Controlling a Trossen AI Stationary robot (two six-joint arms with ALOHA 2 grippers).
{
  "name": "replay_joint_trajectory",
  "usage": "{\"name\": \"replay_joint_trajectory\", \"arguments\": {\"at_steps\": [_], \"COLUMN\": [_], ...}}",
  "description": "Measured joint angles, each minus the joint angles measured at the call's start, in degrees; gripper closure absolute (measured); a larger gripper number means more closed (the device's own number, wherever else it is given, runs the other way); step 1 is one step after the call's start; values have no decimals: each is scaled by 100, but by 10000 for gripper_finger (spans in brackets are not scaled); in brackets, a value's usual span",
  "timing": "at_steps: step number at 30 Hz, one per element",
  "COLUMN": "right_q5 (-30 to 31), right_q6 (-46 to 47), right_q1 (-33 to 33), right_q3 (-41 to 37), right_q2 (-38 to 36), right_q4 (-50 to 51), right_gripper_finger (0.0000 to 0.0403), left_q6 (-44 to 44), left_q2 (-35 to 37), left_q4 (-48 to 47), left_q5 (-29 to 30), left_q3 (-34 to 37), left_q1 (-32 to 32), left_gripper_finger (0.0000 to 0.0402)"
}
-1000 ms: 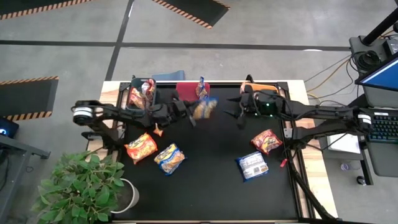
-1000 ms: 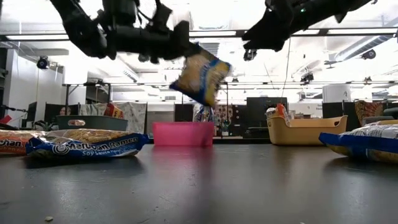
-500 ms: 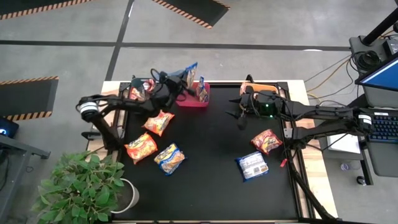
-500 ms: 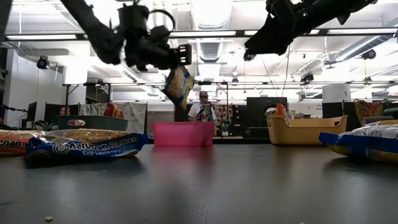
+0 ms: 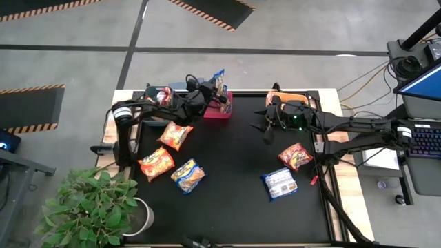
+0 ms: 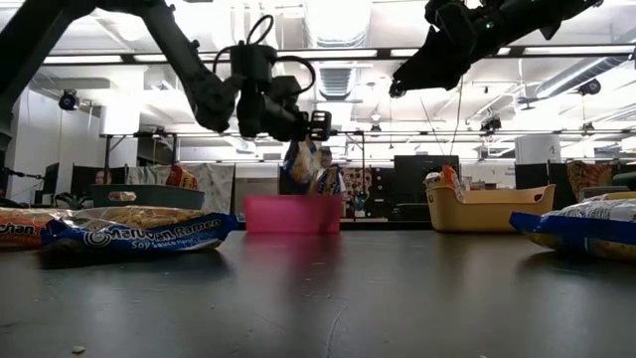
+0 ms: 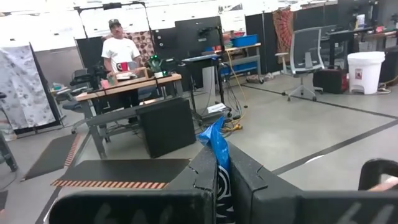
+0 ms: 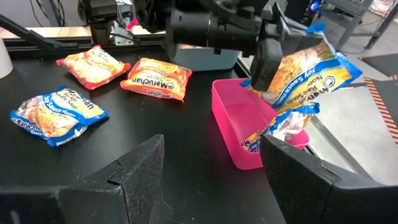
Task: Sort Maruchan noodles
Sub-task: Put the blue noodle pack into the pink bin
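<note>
Held packet: a blue-and-yellow noodle packet (image 8: 308, 59) hung over the red bin (image 5: 214, 110), crinkled and tilted, its blue seam pinched in your left gripper (image 5: 207, 96).
Left gripper: clamped shut on that packet at the far edge of the table (image 5: 227, 200).
Progress: by my reading you were partway through. One blue-and-yellow packet (image 8: 277, 127) already stood in the red bin, the dark grey bin (image 5: 157, 103) held red-orange ones, and the orange bin (image 5: 289, 98) showed something inside that I could not make out.
Left to sort: three packets lay near the left arm, namely two orange ones (image 5: 176, 135) (image 5: 156, 164) and a blue-and-yellow one (image 5: 187, 175). Two lay on the right side, a red-orange one (image 5: 295, 156) and a silver-white and blue one (image 5: 280, 183).
Look of the packets: small, flat, shiny plastic, Maruchan lettering readable on several.
Right gripper: your right gripper (image 5: 265, 124) hovered near the orange bin with its fingers spread apart, holding nothing.
</note>
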State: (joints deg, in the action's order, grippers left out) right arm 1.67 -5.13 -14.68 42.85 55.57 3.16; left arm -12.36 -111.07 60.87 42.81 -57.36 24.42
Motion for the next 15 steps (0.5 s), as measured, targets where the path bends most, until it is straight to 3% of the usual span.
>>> {"name": "replay_joint_trajectory", "arguments": {"at_steps": [15], "right_q5": [0], "right_q6": [-85], "right_q1": [0], "right_q3": [-59], "right_q2": [0], "right_q4": [0], "right_gripper_finger": [144], "left_q6": [389], "left_q2": [-391], "left_q4": [-209], "left_q5": [-69], "left_q3": [43], "left_q1": [-160], "left_gripper_finger": [401]}}
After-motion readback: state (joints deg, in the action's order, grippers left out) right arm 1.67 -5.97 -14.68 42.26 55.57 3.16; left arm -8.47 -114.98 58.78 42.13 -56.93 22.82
